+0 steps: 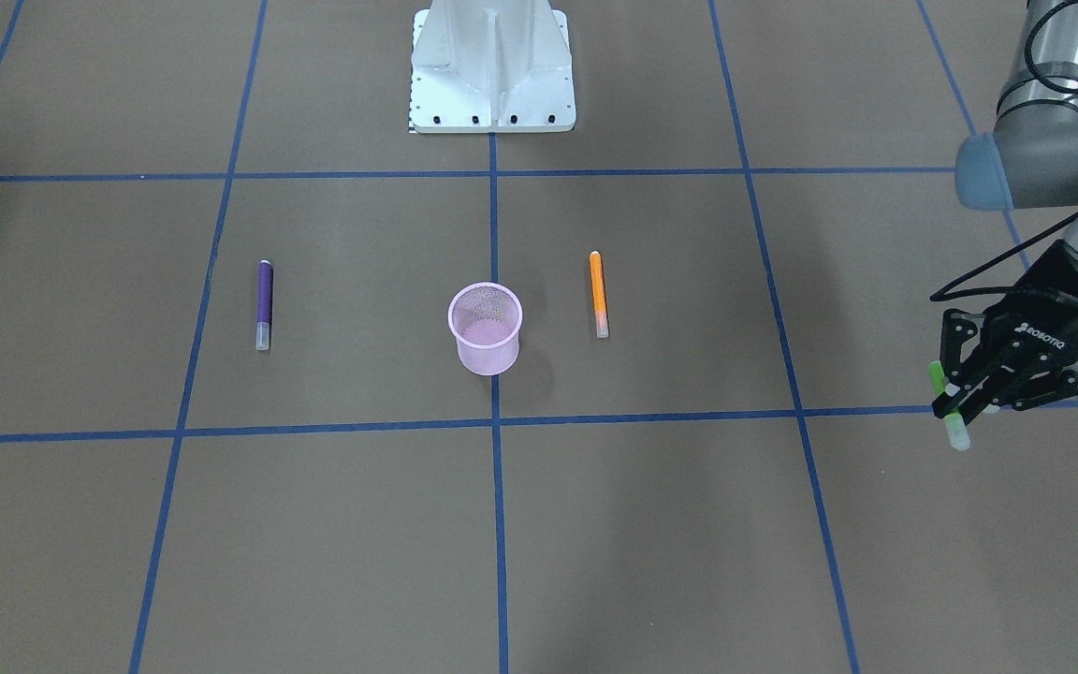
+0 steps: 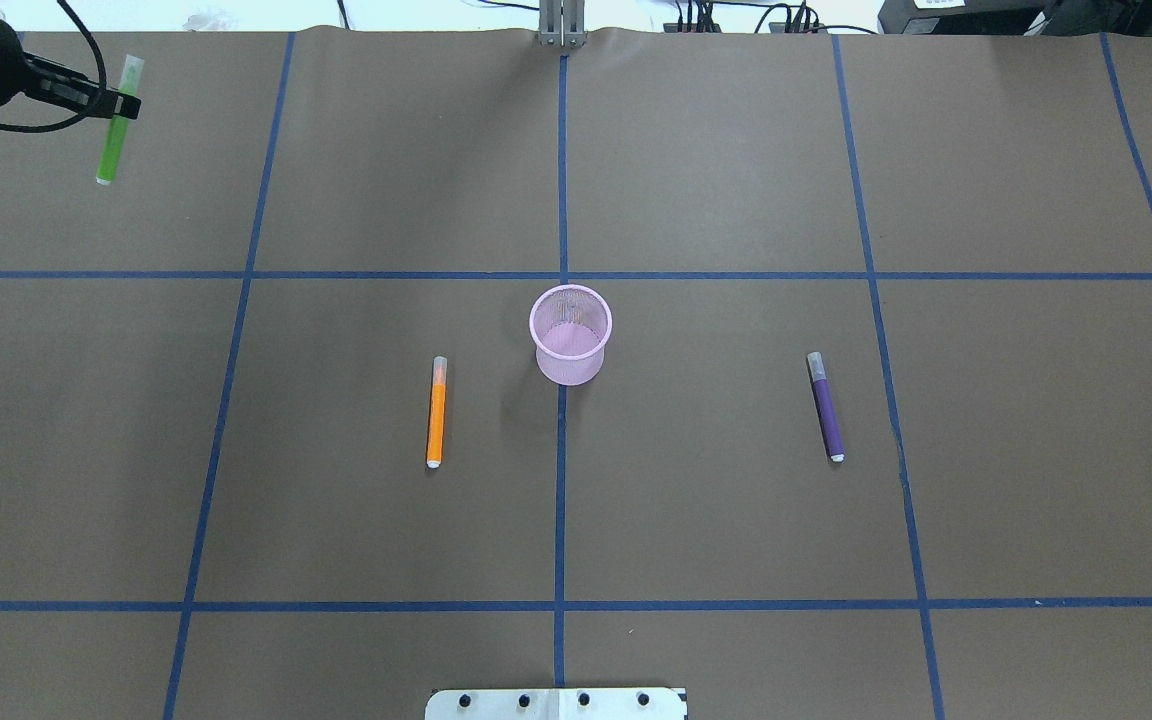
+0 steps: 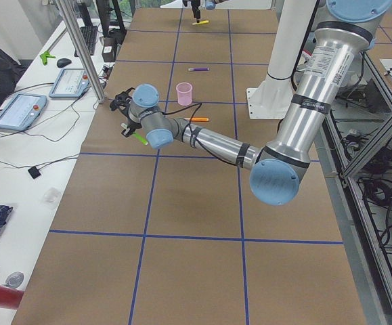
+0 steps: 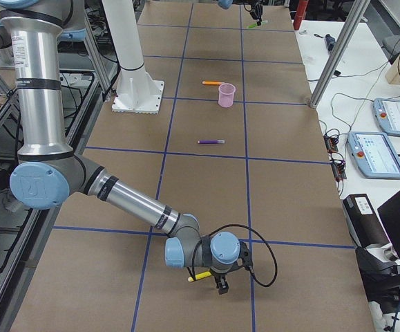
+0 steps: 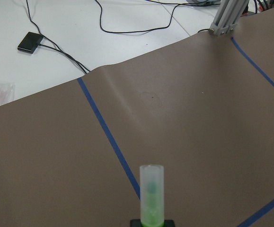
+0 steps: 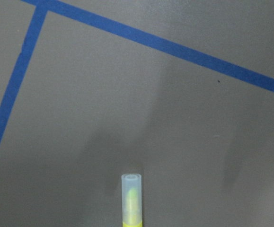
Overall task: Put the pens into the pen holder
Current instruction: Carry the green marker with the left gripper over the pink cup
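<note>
The left tool (image 1: 953, 408) is clamped narrowly on the green pen (image 2: 113, 135), gripping it near its whitish cap; the pen hangs clear of the brown desk (image 1: 651, 524), out toward the robot's left side and well apart from everything else. The pink mesh pen holder (image 1: 488, 356) stands upright on the centre blue tape line. The orange pen (image 1: 599, 293) lies flat near it on the robot's left; the purple pen (image 1: 264, 301) lies flat farther off on the robot's right. The right tool (image 4: 221, 282) sits low over the desk at the robot's far right end; I cannot tell whether it is wide or narrow. The yellow pen (image 6: 131, 198) juts out just beside it, cap outward; whether it touches the desk is unclear.
</note>
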You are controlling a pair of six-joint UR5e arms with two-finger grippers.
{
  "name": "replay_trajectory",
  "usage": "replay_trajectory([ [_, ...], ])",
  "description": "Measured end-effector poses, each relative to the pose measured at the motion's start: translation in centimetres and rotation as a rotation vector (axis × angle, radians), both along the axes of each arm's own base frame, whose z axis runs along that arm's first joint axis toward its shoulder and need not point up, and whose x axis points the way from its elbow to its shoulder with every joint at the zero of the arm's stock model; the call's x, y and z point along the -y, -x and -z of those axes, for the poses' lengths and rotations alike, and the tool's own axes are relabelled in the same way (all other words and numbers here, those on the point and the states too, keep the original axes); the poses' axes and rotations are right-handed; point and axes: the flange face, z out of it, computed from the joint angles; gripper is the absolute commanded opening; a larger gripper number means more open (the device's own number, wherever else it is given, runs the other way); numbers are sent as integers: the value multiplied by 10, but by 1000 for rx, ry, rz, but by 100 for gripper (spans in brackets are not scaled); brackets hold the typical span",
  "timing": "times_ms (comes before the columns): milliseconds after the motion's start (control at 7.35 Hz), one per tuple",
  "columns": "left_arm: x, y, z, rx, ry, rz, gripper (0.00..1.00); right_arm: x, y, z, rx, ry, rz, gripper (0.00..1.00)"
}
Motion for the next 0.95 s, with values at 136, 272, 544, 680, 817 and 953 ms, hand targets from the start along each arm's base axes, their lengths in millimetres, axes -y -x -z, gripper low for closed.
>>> replay_trajectory([
  [136,0,0,0,0,0,0,0,0,4,-1,-1,5,6,89],
  [272,0,0,0,0,0,0,0,0,6,-2,-1,7,9,72],
  [544,1,0,0,2,3,0,0,0,7,-1,0,6,11,44],
  [680,2,-1,0,3,4,0,0,1,7,-1,1,4,11,38],
  [817,4,-1,0,3,5,0,0,1,7,0,1,3,11,35],
  [953,6,-2,0,4,6,0,0,2,7,1,1,1,10,34],
])
